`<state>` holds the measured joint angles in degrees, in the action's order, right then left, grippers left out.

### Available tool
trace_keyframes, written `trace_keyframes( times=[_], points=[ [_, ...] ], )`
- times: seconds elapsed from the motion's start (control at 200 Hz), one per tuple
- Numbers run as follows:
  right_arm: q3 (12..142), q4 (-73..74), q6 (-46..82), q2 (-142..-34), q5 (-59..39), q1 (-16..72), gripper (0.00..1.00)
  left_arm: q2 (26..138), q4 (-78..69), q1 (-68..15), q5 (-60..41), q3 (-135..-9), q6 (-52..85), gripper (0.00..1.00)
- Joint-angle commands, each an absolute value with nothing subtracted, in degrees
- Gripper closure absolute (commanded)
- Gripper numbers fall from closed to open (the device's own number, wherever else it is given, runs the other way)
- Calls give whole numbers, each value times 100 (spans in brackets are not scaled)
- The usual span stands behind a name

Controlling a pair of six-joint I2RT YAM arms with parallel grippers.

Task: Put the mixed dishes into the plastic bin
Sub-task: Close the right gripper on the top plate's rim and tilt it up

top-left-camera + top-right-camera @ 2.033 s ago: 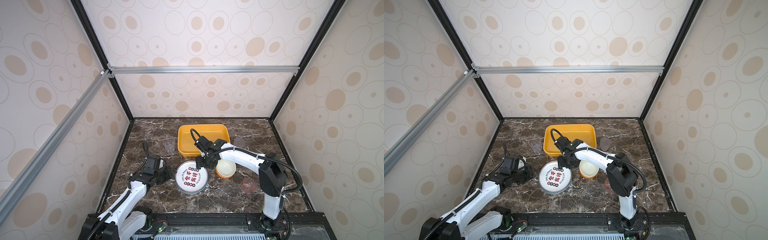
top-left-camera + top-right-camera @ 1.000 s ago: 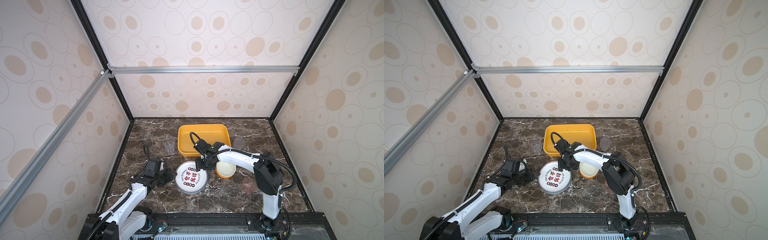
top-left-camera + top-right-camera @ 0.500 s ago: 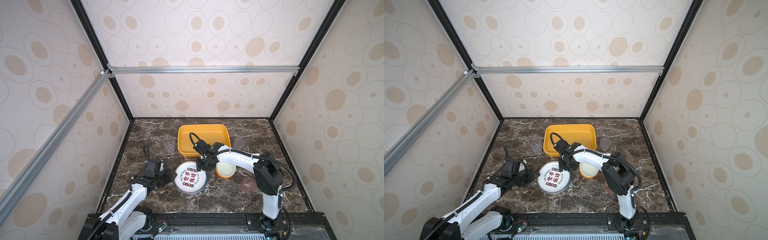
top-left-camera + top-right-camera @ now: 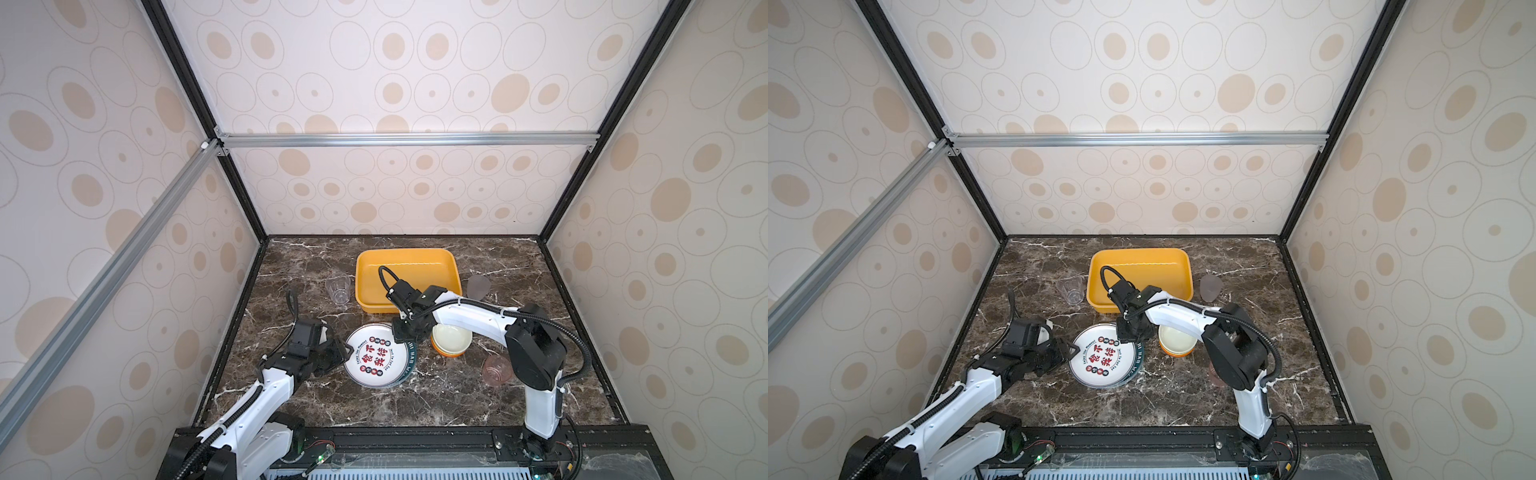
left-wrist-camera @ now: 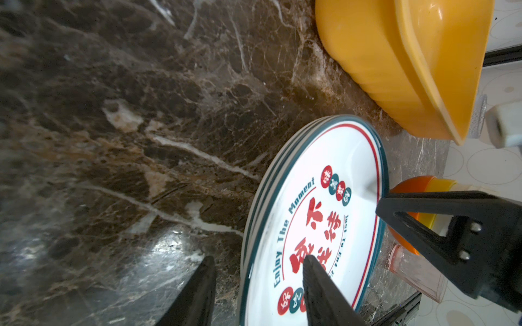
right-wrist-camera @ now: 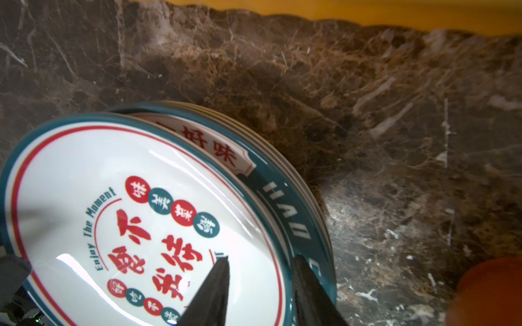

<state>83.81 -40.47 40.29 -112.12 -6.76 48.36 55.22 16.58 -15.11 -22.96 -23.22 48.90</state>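
One bin [image 4: 407, 251], three cups [image 4: 338, 289]; perhaps two bowls [image 4: 453, 337], four plates [image 4: 376, 358].

The top plate [image 6: 141, 225] carries "Enjoy The Moment" in teal along a red arc, large red Chinese characters in its middle, among them 不, and single small characters in red and teal discs, too small to read surely. The plate beneath [image 6: 285, 209] shows white "HAO" on its teal band and red 好味 on a cream banner.
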Motion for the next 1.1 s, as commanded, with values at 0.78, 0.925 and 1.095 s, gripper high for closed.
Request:
trace_keyframes(
  times=[0.78,0.925,1.095],
  points=[
    [8229,-3824,4122,-11285,-940,4924,76,5184,1818,-1538,-2256,-2289,4959,86],
    [8213,-3815,4131,-11177,-919,4916,72,5101,1942,-1536,-2260,-2385,4922,99],
    [8237,-3841,4087,-10898,-792,4924,69,4949,2071,-1530,-2279,-2562,4919,100]
  ],
)
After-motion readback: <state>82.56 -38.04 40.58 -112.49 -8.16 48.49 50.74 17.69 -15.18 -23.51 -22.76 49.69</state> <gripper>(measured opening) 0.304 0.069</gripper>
